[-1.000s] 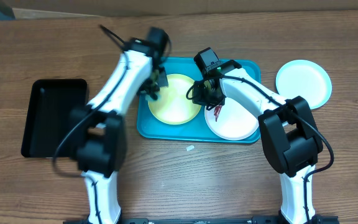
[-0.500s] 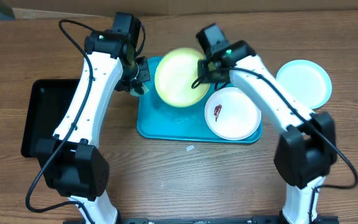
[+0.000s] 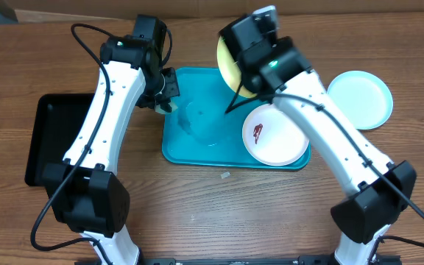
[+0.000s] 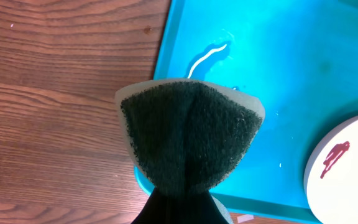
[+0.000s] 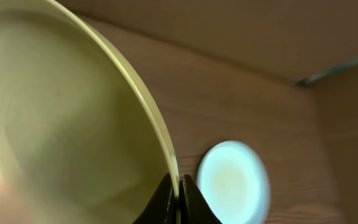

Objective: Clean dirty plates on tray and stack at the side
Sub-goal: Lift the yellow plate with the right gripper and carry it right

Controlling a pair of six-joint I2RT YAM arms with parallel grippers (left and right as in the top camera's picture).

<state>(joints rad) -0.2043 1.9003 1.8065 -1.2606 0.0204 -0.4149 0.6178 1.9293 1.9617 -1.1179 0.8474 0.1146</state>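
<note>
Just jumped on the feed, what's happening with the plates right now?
The right claw is shut on the rim of the yellow plate, holding it tilted in the air above the far edge of the blue tray. The left claw grips a green sponge over the tray's left edge. A white plate with a red smear sits on the tray, not yet wiped. A pale blue plate lies on the table to the tray's right.

Overhead, the right arm [image 3: 285,70] covers most of the yellow plate [image 3: 230,75]. The right wrist view cuts that plate off at left and bottom, and the bluish plate [image 5: 234,180] beyond is blurred. The sponge [image 4: 188,134] hides all but a dark stub of the left fingers [image 4: 178,210]. The white plate [image 4: 347,168] runs off the right edge.
</note>
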